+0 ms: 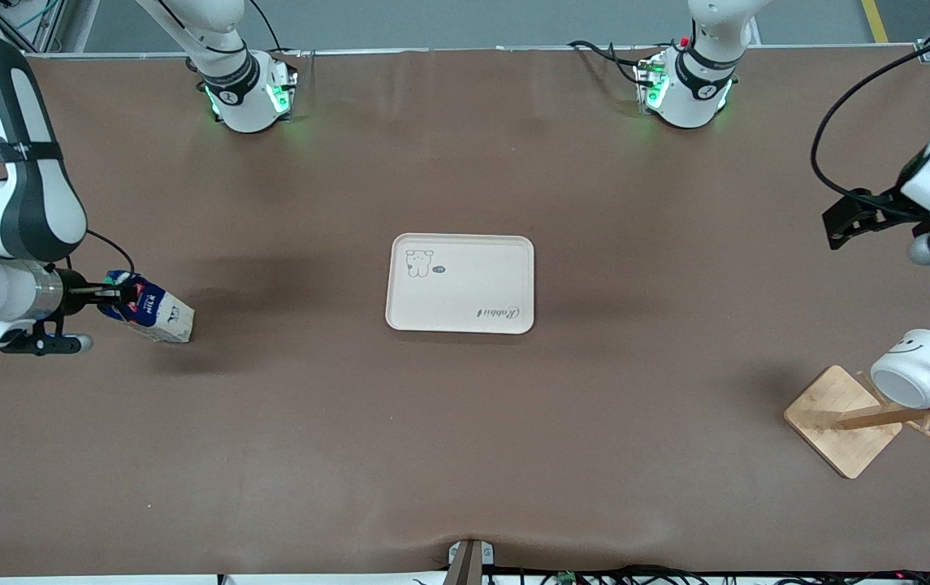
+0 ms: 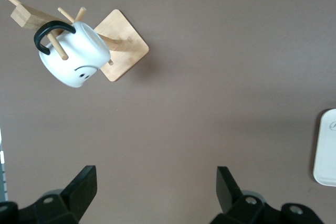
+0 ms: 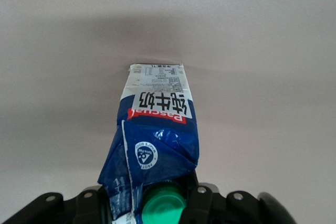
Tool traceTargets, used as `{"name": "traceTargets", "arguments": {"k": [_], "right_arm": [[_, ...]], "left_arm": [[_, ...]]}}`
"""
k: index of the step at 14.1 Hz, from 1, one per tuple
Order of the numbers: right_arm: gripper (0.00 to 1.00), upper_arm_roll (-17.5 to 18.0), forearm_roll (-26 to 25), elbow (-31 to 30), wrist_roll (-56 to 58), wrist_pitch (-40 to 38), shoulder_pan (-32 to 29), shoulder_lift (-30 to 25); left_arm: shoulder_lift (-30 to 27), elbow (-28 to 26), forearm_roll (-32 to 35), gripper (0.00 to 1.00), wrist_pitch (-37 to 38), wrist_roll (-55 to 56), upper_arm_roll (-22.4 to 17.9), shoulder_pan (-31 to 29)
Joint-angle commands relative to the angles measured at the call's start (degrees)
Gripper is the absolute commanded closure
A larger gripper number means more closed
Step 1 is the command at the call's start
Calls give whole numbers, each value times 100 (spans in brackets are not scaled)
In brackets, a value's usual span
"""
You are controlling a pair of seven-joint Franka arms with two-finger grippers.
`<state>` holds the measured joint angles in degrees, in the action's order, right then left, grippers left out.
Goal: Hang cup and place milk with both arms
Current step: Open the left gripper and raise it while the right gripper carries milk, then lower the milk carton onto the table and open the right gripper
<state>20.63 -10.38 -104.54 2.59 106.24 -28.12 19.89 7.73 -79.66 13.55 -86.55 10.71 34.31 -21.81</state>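
Toward the right arm's end from the tray (image 1: 460, 283) | we are clamping the milk (image 1: 149, 310) in the right gripper (image 1: 114, 297), tilted for carrying | cup (image 1: 916, 367) hanging on the rack (image 1: 846, 418) | left gripper (image 1: 842, 219) spread empty, moving away

My workspace is evenly and fairly brightly lit, seemingly from overhead, and the brown table (image 1: 465, 455) shows no harsh glare. Soft, blurred shadows lie beside the tray (image 1: 460, 283), under the milk (image 1: 152, 310) and next to the wooden rack (image 1: 846, 418). My bases glow green onto the tabletop near them. In my right wrist view the carton's print is sharp; its green cap (image 3: 164, 205) looks slightly soft, perhaps too close to focus.
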Motion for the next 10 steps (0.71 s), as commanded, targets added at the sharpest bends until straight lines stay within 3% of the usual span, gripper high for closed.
{"name": "traceTargets", "arguments": {"k": [1,2,3,4,6,10], "right_arm": [[54,100,-122,-426,67,240,-159,-205],[20,99,-122,-426,84,240,-167,-205],[17,99,-122,-426,180,240,-185,-187],[6,108,-122,-426,268,257,-202,-170],[0,100,-122,-409,278,257,-238,-161],[0,117,-96,-348,260,91,-220,-152]], "left_arm": [[-298,-137,-448,0,76,-86,-1222,993],[-394,-207,-572,0,76,-173,-1364,1021],[-482,-312,-677,0,76,-279,-1505,1126],[-622,-444,-765,0,76,-323,-1810,1336],[-851,-699,-1020,0,59,-350,-2321,1662],[-1238,-1235,-1153,0,-204,-789,-2719,1856]]}}
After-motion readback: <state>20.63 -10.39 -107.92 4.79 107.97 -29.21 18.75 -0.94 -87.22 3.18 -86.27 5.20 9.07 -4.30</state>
